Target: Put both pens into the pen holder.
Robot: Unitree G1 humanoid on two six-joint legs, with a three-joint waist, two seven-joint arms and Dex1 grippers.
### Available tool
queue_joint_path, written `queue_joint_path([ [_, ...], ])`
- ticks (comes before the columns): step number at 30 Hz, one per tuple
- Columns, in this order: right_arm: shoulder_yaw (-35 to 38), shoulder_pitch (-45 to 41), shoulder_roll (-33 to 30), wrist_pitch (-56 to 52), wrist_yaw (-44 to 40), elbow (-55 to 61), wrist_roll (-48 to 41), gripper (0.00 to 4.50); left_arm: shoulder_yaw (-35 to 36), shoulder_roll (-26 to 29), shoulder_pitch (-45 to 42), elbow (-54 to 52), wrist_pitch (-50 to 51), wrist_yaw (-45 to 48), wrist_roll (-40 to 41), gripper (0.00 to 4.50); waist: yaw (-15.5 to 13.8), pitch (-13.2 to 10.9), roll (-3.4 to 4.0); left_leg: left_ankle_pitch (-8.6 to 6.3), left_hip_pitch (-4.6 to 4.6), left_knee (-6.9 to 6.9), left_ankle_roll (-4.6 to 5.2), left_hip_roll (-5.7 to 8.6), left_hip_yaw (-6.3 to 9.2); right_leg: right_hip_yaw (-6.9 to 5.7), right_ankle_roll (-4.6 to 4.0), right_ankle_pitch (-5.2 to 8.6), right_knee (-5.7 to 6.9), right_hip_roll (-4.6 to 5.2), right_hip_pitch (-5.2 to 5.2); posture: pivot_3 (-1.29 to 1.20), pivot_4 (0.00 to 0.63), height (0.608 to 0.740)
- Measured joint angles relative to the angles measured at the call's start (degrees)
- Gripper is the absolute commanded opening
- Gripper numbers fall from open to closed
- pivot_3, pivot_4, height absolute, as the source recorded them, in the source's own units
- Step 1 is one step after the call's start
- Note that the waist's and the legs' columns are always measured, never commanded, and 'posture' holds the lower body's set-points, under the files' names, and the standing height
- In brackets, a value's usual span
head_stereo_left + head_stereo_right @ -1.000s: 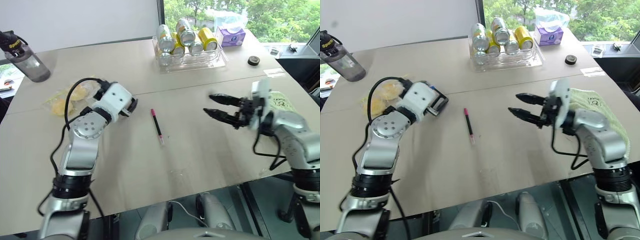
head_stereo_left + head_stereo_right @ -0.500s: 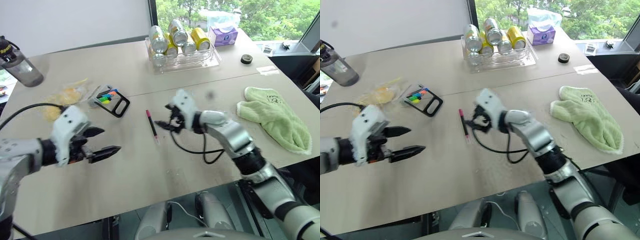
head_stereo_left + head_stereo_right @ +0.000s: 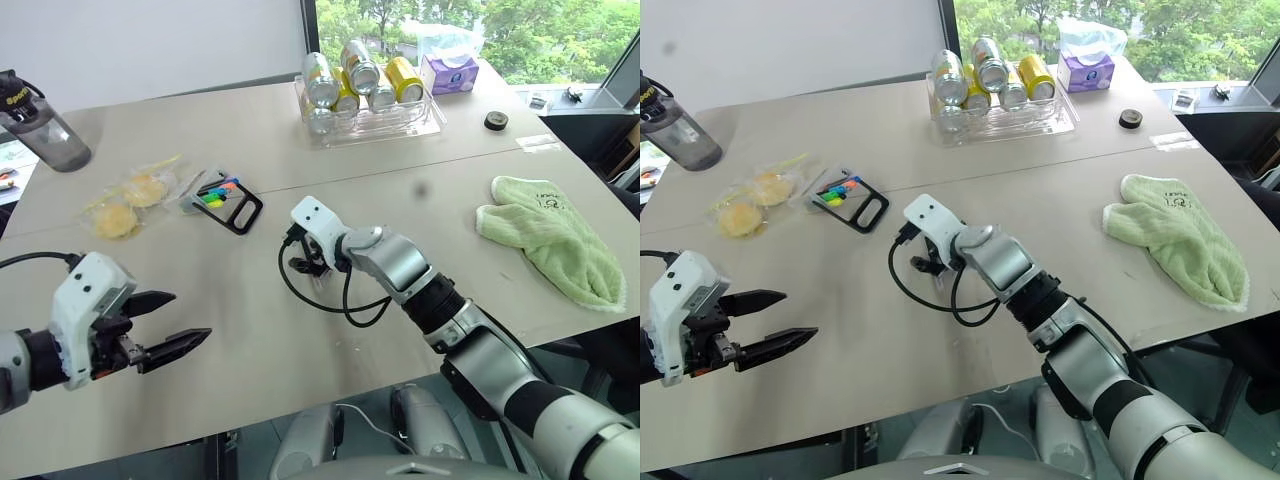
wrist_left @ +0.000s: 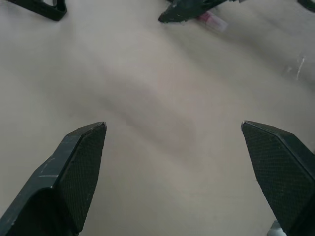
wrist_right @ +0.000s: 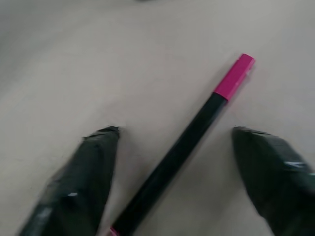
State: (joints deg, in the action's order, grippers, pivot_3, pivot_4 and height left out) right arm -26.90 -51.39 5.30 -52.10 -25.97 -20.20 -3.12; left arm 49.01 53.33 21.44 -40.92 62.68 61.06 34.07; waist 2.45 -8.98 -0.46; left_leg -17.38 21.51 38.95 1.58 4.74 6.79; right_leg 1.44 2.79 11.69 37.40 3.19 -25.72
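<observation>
Right tool (image 5: 172, 142) astride pink pen (image 5: 187, 142) (fingers apart, not touching)

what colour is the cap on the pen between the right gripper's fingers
Magenta-pink, on the black-barrelled pen; clearest in the right wrist view.

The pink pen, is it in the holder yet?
No. The pen lies flat on the table, between the right gripper's open fingers.

Yellow lettering on water bottle (image 3: 40, 118) cap strap, too small to read; no other legible text.
</observation>
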Motion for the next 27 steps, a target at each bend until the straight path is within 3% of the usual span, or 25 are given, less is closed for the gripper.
queue_joint_path([
  [1, -0.05, 0.05, -0.05, -0.43, 0.0, 0.27, 0.19, 2.35, 0.1, 0.05, 0.17, -0.01, 0.01, -0.05, 0.13, 4.5, 0.02, 0.02, 0.02, 0.0, -0.03, -0.02, 0.0, 0.0, -0.02, 0.02, 0.0, 0.0, 0.0, 0.0, 0.01, 0.0, 0.15, 0.739],
  [6, 0.08, 1.13, 0.1, -2.17, 0.06, 2.35, 0.59, 0.02, 0.18, 0.05, 0.11, -0.13, 0.12, -0.46, 2.41, 4.5, 0.14, 0.04, -0.01, 0.0, -0.41, -0.32, 0.0, -0.01, -0.23, 0.2, -0.01, 0.01, 0.0, 0.0, 0.12, 0.0, 0.15, 0.739],
  [10, 3.38, 0.88, 0.1, -3.58, 0.14, 1.67, -0.31, 0.02, -0.15, 0.29, -1.73, -0.21, 0.12, -1.67, 4.63, 4.5, 0.02, 0.06, -0.05, 0.05, -0.63, -0.57, -0.08, -0.03, -0.27, 0.25, -0.09, 0.05, 0.01, 0.0, 0.19, 0.0, 0.15, 0.739],
  [16, 9.41, 0.22, -1.72, -3.59, 0.22, 0.56, -2.19, 0.02, -4.6, -2.0, -11.04, 0.62, -0.57, -8.12, 8.14, 4.5, -0.2, 0.07, -0.07, 0.06, -0.59, -0.57, -0.08, 0.01, -0.26, 0.22, -0.09, 0.05, 0.0, 0.05, 0.18, 0.0, 0.15, 0.739],
  [23, 18.26, 4.2, -6.76, -1.78, -2.36, 14.56, -7.69, 0.02, -12.66, -19.87, -23.65, 7.66, -0.23, -23.86, 12.65, 4.5, 0.07, 0.08, -0.08, 0.06, -0.42, -0.6, -0.09, -0.07, -0.24, 0.14, -0.08, 0.05, -0.09, 0.04, 0.06, 0.0, 0.15, 0.739],
  [27, 19.8, 10.41, -9.24, 0.23, -7.65, 26.33, -13.93, 0.02, -13.63, -31.97, -34.0, 11.75, 0.48, -35.57, 20.58, 4.5, -0.16, 0.16, -0.25, 0.06, -0.25, -0.39, -0.07, -0.04, -0.14, 0.03, -0.06, 0.04, -0.12, 0.08, 0.08, 0.0, 0.15, 0.739],
])
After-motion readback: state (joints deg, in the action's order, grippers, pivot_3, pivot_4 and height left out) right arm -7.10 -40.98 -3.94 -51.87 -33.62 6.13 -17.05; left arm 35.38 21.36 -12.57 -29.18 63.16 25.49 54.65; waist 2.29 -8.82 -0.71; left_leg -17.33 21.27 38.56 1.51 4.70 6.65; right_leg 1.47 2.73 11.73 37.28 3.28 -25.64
